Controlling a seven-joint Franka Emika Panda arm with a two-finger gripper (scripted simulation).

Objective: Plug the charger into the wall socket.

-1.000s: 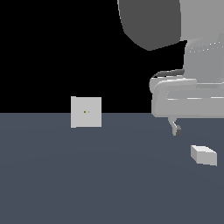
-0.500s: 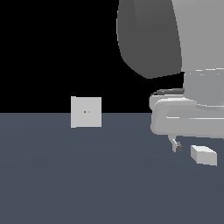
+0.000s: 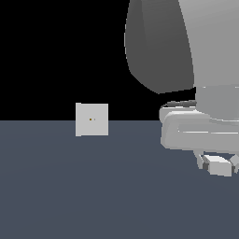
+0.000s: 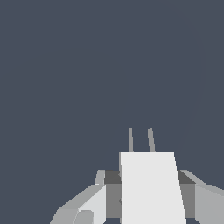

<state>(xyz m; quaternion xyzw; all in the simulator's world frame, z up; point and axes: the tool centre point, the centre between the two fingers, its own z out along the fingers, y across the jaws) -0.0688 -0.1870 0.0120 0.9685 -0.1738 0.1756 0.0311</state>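
The charger is a small white-grey block lying on the dark floor at the exterior view's right. In the wrist view it fills the space between the fingers, with its two prongs pointing away from the hand. My gripper has come down over it, one finger on each side. The dark pads lie against the block's sides. The wall socket is a flat upright light-grey square plate with an orange dot at its centre. It stands far off at the exterior view's left and is out of the wrist view.
The dark blue-grey floor stretches between the socket plate and the gripper. The arm's large grey links fill the upper right of the exterior view. The background behind the floor is black.
The hand has come down until its fingers straddle the charger. The charger and the socket plate have not moved.
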